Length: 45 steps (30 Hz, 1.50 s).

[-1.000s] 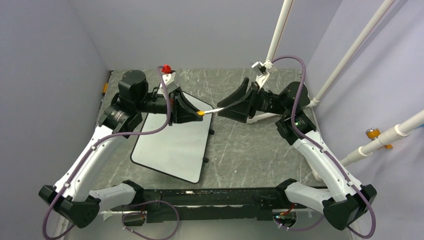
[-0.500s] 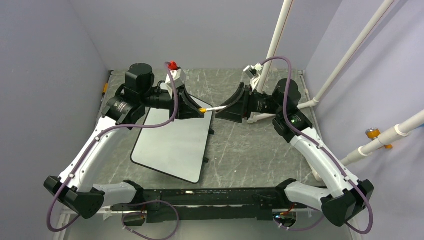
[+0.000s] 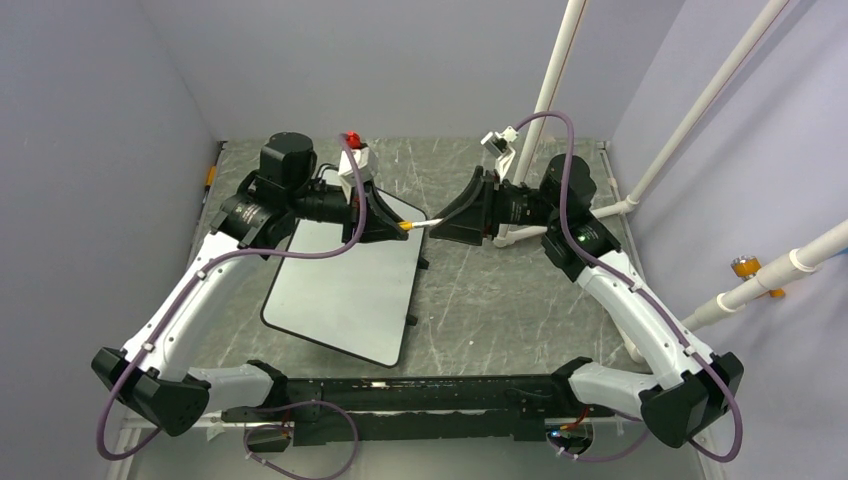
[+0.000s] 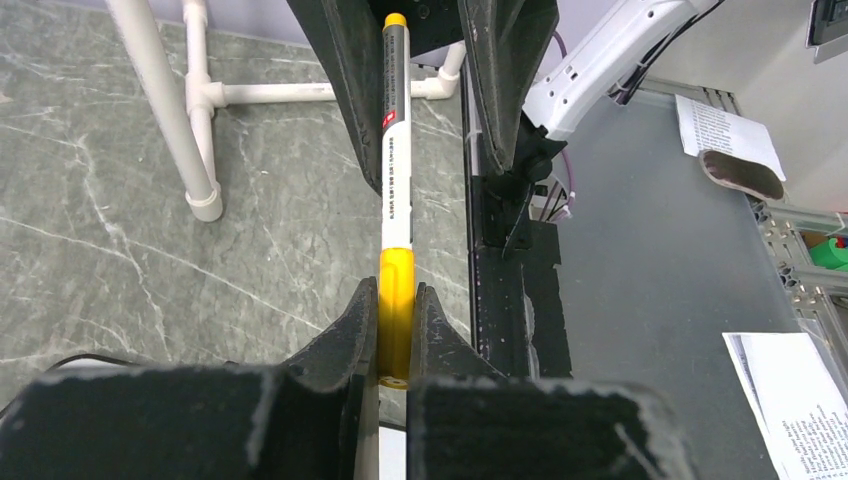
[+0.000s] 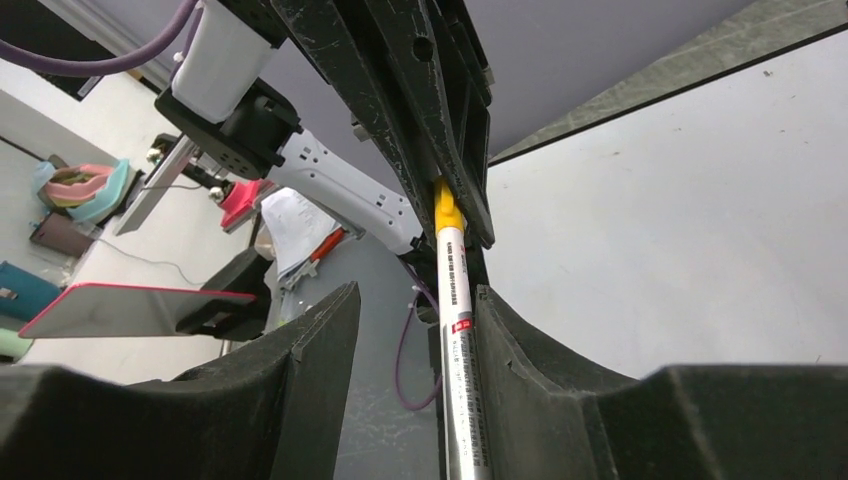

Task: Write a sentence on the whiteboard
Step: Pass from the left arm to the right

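Over grey table [image 3: 480, 300], marker [image 4: 397, 200] yellow end is clamped by left gripper [image 4: 395, 300]; right gripper [image 5: 415, 300] is held part-open around barrel. Slippage is judged likely if pulled before closure.

- The right gripper [image 5: 415, 300] fills the 6 o'clock edge, its two dark fingers standing apart.
- A marker [image 5: 455, 300] with a white barrel runs up between them, close against the finger at 4 o'clock, with a wide gap to the finger at 8 o'clock.
- Toward 12 o'clock, the marker's yellow end is pinched in the left gripper [image 5: 452, 215].
- The whiteboard [image 5: 700, 220] spreads white at 3 o'clock, with a thin black rim along its upper edge.
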### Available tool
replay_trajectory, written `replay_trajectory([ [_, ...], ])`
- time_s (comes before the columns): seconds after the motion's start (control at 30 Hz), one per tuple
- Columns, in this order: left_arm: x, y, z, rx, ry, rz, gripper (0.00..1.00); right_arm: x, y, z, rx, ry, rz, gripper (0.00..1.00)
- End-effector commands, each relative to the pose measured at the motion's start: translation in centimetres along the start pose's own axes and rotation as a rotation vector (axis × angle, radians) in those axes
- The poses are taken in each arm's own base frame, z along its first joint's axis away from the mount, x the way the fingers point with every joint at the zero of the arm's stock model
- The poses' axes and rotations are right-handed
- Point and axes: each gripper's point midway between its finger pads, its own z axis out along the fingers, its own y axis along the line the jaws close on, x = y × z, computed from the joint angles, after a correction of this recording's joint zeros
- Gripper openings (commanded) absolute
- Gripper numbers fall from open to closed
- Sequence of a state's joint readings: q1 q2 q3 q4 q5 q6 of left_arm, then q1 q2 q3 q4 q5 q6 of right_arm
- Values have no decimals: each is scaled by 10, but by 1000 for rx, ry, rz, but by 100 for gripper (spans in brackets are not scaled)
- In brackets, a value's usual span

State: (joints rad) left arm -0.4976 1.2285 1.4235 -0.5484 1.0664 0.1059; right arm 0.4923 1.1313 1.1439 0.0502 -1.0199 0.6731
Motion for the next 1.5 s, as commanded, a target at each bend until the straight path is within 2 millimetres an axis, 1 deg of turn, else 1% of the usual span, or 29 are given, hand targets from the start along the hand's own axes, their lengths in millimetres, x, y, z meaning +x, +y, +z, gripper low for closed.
replay_trajectory([
  [0.0,0,7,1,-12,-3,41,0,-7,8,1,-38,-2,-41,48],
  [0.27,6,17,3,-44,3,39,0,-1,-9,8,-3,24,-5,44],
  [0.57,12,18,4,-49,11,31,0,0,-17,16,11,35,6,40],
  [0.97,18,18,3,-52,18,20,0,-3,-13,18,-8,18,-1,38],
  [1.47,20,17,5,-40,16,8,0,1,-14,26,-13,13,13,32],
])
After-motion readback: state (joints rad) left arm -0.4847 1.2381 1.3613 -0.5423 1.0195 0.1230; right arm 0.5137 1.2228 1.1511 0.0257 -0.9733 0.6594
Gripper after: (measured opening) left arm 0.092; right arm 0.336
